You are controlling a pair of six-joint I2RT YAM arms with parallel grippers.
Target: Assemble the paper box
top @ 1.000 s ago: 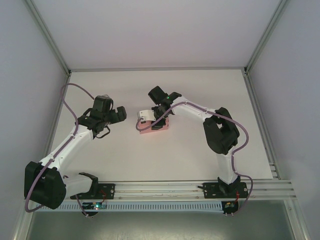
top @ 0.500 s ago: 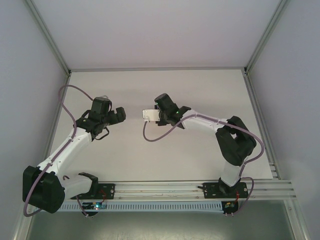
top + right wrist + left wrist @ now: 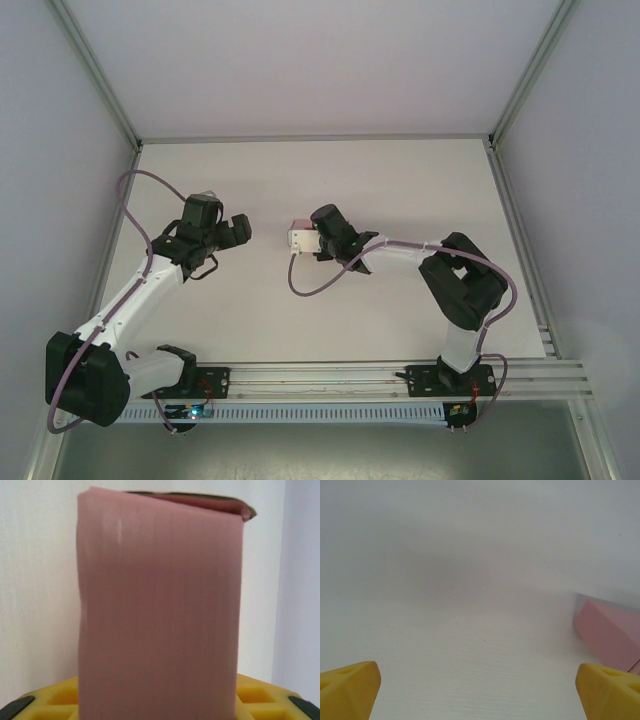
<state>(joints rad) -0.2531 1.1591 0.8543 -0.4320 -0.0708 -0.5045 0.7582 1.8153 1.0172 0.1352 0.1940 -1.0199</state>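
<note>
— What's changed?
— My right tool (image 3: pixel 308 241) has lifted the paper box (image 3: pixel 299 239) off the worktop (image 3: pixel 400 190) and pinches it just left of frame centre. The folding seems nearly done.
— Its look?
— A pink rectangular block with one end flap gaping slightly. My left tool (image 3: pixel 238 229) is spread wide and empty.

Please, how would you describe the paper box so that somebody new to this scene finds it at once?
Start from the white table and look near its middle. There the right tool holds the paper box, a small block of card; it is the only pink, flat-sided thing there.
</note>
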